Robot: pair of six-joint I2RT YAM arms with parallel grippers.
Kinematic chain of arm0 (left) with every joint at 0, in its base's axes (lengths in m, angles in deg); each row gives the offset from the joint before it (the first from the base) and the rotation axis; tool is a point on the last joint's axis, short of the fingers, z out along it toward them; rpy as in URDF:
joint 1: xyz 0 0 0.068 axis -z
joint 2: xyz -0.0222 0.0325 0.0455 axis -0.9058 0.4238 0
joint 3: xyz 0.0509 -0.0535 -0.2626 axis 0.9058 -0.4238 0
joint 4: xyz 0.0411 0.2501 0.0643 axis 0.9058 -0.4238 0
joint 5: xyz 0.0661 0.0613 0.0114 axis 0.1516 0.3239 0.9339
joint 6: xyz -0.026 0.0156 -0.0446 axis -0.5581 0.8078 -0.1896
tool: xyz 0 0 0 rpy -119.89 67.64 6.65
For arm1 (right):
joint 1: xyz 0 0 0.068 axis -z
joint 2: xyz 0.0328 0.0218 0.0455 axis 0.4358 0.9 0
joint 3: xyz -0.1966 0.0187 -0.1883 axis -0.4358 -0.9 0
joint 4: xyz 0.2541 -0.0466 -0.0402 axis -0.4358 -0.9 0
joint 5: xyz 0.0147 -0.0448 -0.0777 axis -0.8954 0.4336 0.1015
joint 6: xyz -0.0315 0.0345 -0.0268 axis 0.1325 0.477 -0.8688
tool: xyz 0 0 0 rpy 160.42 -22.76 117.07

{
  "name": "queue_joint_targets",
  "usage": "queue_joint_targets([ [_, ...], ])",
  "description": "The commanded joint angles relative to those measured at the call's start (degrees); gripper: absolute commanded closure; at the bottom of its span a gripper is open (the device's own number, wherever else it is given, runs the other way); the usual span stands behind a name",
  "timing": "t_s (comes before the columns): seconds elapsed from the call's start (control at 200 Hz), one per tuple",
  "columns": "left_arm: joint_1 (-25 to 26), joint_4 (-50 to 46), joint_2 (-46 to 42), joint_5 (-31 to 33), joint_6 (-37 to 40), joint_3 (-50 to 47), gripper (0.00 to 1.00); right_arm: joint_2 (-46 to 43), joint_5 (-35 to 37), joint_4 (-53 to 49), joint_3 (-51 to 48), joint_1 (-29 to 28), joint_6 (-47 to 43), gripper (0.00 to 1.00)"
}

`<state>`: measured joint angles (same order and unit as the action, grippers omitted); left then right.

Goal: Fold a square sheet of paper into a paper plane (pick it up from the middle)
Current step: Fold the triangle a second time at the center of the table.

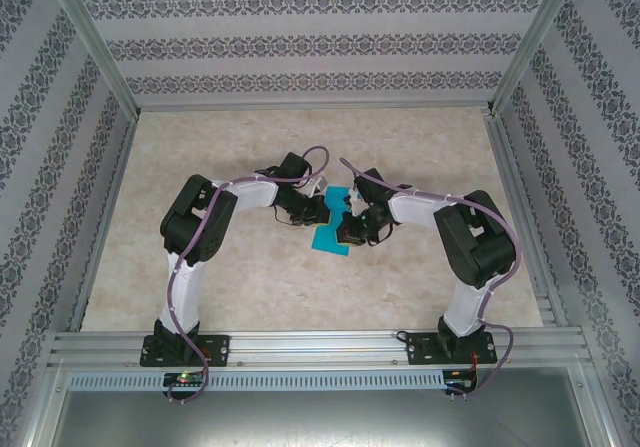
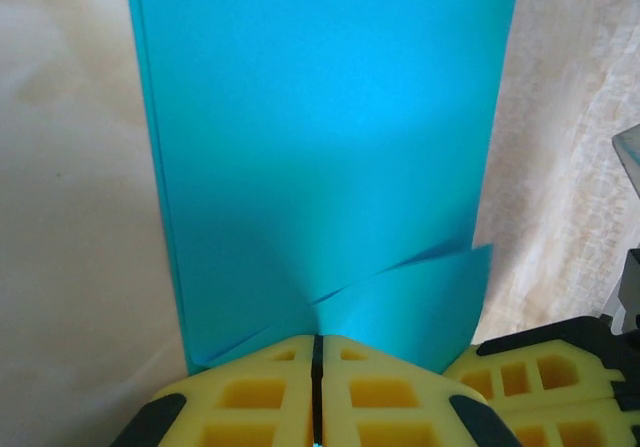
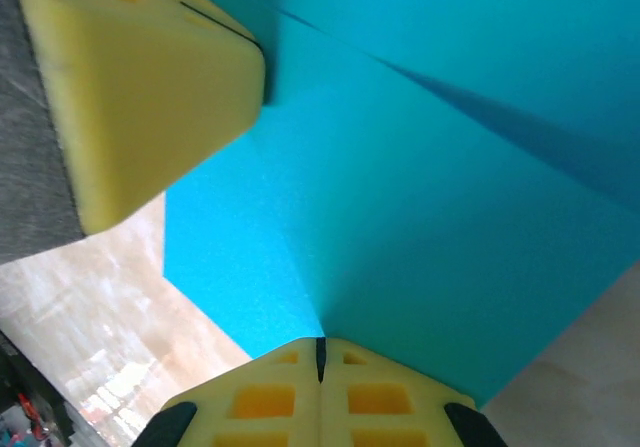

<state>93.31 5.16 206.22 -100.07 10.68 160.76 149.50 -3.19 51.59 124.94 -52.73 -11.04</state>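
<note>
The square sheet of paper is smooth and matt; the yellow fingers look like soft foam.

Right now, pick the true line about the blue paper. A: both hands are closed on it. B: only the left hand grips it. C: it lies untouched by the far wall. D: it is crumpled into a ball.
A: the left hand and the right hand are each pinched shut on an edge of the paper.

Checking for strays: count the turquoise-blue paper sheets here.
1: the thin turquoise-blue paper sheet, folded, centre of the overhead view, pinched by the left gripper and right gripper; another beneath it could be hidden.
</note>
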Motion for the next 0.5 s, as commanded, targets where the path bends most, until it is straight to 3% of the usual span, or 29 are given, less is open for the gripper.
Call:
queue_joint_targets([
  [0.0,-0.21,-6.31,5.78,7.9,2.25,-2.9,0.89,0.93,2.86,-3.06,2.01,-0.63,-2.84,0.97],
  [0.495,-0.26,-6.31,6.09,7.82,2.38,-3.07,0.89,1.37,5.3,-5.04,2.29,-0.44,-4.91,0.98],
])
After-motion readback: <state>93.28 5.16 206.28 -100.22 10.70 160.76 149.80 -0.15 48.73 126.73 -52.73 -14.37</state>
